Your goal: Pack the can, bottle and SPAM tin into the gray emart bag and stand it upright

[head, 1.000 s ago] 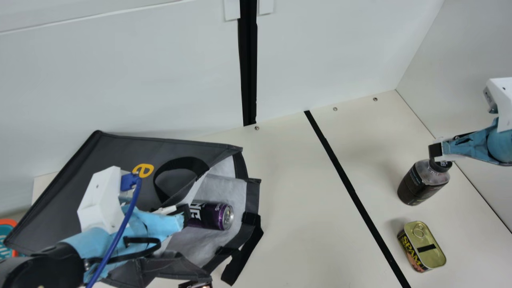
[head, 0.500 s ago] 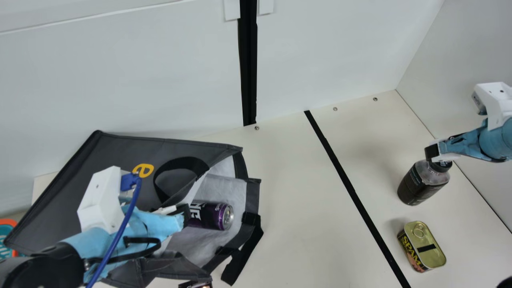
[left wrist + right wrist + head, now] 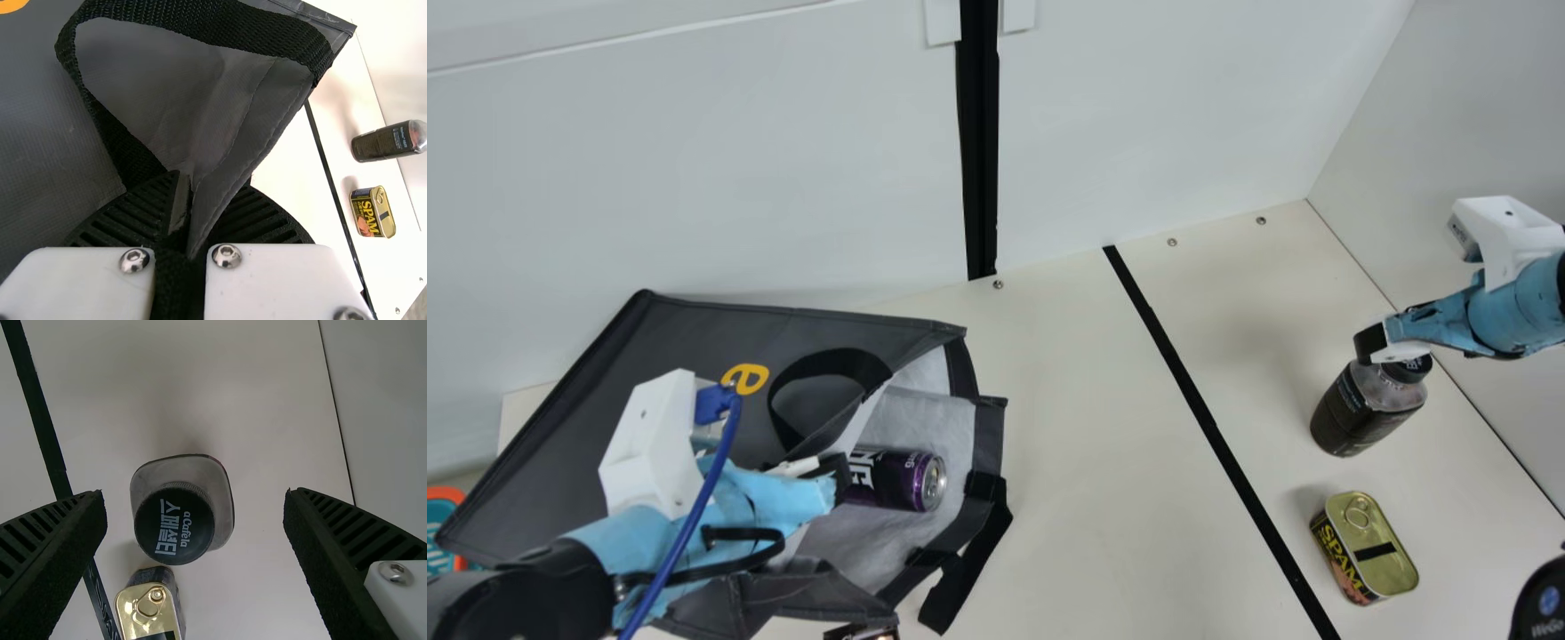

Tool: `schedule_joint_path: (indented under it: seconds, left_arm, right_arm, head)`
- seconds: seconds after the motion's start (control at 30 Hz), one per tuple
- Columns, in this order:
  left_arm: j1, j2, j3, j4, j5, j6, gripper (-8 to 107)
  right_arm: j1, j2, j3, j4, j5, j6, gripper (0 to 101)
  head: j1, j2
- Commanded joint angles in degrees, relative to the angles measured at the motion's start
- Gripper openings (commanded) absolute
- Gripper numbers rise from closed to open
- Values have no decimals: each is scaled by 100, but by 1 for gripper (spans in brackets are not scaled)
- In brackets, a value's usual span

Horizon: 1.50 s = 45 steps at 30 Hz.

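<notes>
The left gripper (image 3: 839, 477) leans across the gray emart bag (image 3: 685, 347), pinching its edge tight; the right gripper (image 3: 1380, 343), wide open and empty, points down over the bottle (image 3: 1360, 404).

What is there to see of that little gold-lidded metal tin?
The small, round-cornered SPAM tin looks metallic, with a flat gold lid bearing a pull ring and a black strip. Its dark side has yellow lettering. It looks unopened and rests lid up on the cream table, close to the dark, black-capped bottle but apart from it. Only the table touches it.

High main view, close wrist views
</notes>
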Motion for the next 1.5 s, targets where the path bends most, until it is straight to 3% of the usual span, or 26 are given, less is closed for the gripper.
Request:
schedule_joint_path:
  seconds: [0.0, 0.73, 1.2, 1.47]
  left_arm:
    - [0, 0, 0, 0, 0, 0, -8]
    - [0, 0, 0, 0, 0, 0, -8]
    - [0, 0, 0, 0, 0, 0, -8]
    - [0, 0, 0, 0, 0, 0, -8]
  right_arm:
    - [7, 22, 9, -8, 10, -11, 95]
    - [37, 258, 50, -17, 10, -71, 95]
    - [80, 328, 7, 19, 10, -47, 2]
    - [132, 287, -79, 79, 10, -122, 0]
  head:
    - [-130, -14]
    - [-130, -14]
    - [-130, -14]
    - [-130, -14]
